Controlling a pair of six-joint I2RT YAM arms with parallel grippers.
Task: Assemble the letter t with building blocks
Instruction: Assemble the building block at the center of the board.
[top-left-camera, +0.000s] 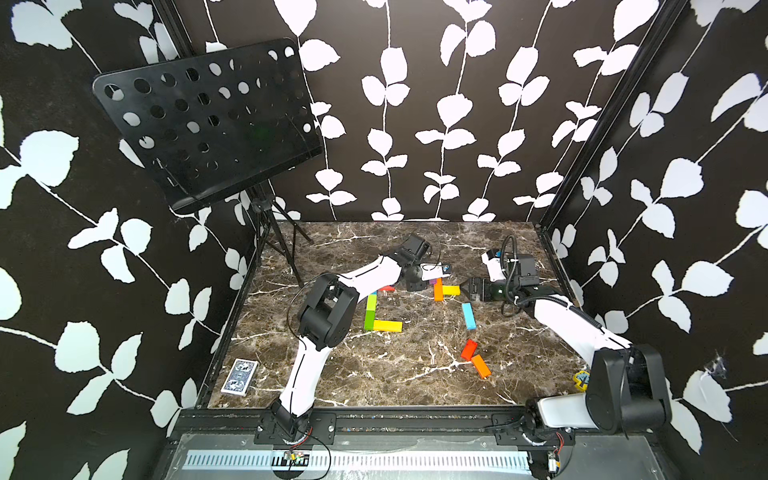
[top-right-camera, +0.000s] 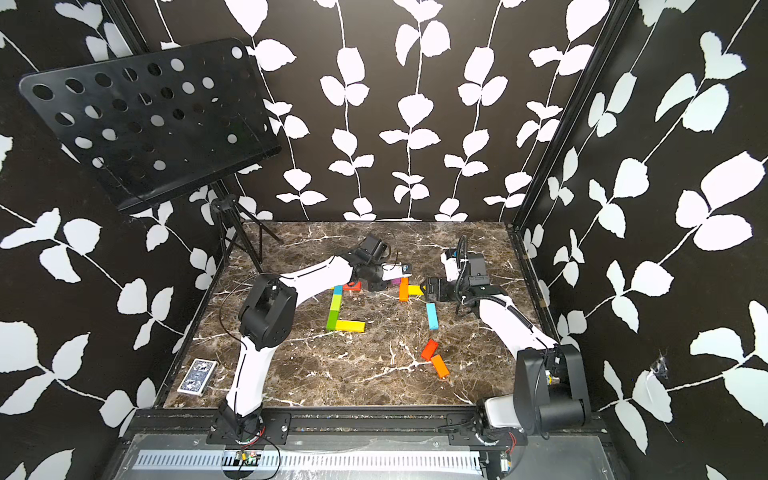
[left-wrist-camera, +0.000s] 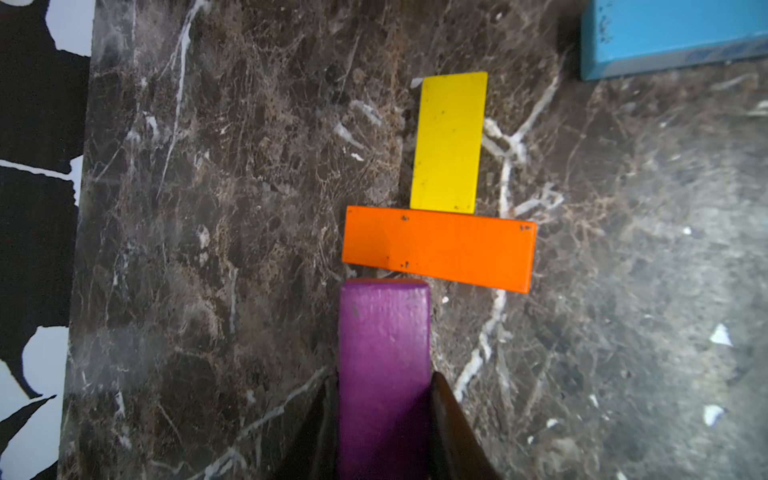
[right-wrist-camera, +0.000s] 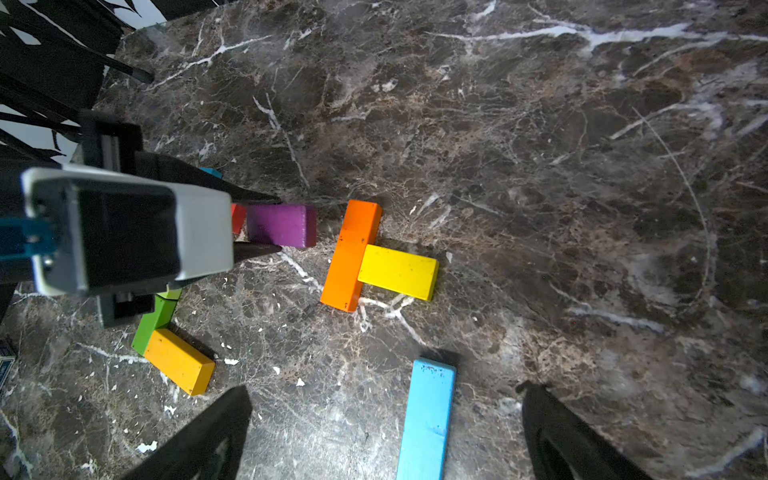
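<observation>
The step in hand looks like the second t, which lies right of centre on the table (top-left-camera: 374, 374) in both top views. So far it is an orange block (left-wrist-camera: 438, 247) with a yellow block (left-wrist-camera: 449, 141) butted against its long side. The left gripper (left-wrist-camera: 382, 376) has its jaws clamped narrowly on a purple block (left-wrist-camera: 384, 332), whose free end points at the orange block's other long side.

The purple block probably forms the other half of the crossbar. It sits nearer the orange block's end than the yellow one does, so the next move calls for a sideways shift to line the two up. It then has to close the gap and be released without nudging the orange block.

The left wrist view shows the grip and that offset. The right wrist view shows a clear gap between purple and orange. It also shows the right gripper (right-wrist-camera: 384, 390) with jaws spread wide, empty, above a blue block (right-wrist-camera: 428, 415). I cannot tell whether the purple block touches the table.

The top views show the left figure (top-left-camera: 371, 311) at centre, and a spare red block (top-left-camera: 468, 349) and a spare orange block (top-left-camera: 481, 365) at lower right. There the left gripper nearly hides the purple block.
</observation>
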